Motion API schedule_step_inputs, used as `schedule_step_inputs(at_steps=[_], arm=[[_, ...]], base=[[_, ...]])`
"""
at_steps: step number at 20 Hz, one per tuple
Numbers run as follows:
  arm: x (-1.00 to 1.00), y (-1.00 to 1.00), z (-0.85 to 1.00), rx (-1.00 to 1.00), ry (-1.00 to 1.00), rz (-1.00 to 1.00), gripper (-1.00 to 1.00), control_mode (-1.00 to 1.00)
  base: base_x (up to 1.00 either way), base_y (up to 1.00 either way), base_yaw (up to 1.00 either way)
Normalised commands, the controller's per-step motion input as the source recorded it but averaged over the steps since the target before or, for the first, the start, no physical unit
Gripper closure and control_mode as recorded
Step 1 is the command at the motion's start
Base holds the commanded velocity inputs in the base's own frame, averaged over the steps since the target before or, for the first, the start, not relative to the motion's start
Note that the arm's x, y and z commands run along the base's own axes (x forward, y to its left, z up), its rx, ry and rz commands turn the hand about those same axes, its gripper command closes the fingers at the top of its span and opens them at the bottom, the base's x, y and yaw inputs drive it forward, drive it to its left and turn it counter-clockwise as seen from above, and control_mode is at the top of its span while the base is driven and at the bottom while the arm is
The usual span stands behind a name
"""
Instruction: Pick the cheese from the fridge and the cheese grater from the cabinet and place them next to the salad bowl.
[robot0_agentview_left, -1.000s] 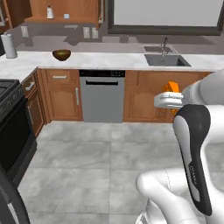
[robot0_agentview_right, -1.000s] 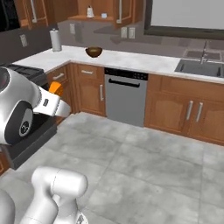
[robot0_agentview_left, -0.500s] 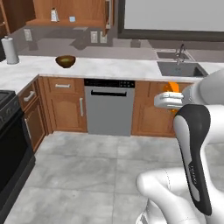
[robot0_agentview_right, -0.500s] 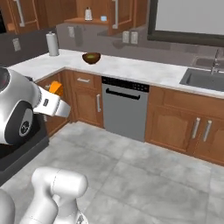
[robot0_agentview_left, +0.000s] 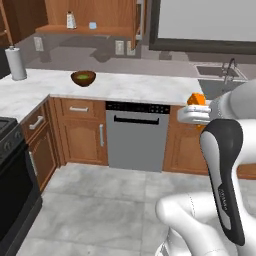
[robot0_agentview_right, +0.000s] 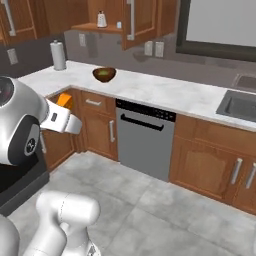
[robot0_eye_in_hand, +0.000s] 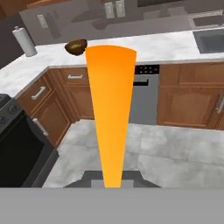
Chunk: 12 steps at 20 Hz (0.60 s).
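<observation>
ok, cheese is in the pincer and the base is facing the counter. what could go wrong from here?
1. The orange cheese wedge is pinched only at its narrow end; it could slip or pivot.
2. The round dark-brown salad bowl sits midway back on the counter, needing a long reach.
3. The silver-grey box grater is still on the wooden cabinet shelf.

Around the salad bowl (robot0_agentview_left: 83, 78) the counter (robot0_agentview_left: 130, 88) lies bare on every side, with a long open stretch running from the bowl toward the sink (robot0_agentview_left: 216, 89). The only standing thing near the bowl is the paper towel roll (robot0_agentview_left: 17, 63), well apart, toward the counter's corner. Above the bowl hangs the cabinet (robot0_agentview_left: 90, 17), its open door (robot0_agentview_left: 139, 15) jutting out, with the cheese grater (robot0_agentview_left: 71, 20) and a small blue cup (robot0_agentview_left: 92, 25) on its shelf.
</observation>
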Motion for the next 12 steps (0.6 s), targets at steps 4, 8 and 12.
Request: schedule_step_inputs(at_steps=[4,8,12], arm=[[0.0,0.0,0.0,0.0,0.0,0.0,1.0,1.0],[0.0,0.0,0.0,0.0,0.0,0.0,1.0,1.0],[0.0,0.0,0.0,0.0,0.0,0.0,1.0,1.0]], base=[[0.81,0.51,0.0],[0.69,0.64,0.0],[0.6,0.69,-0.02]])
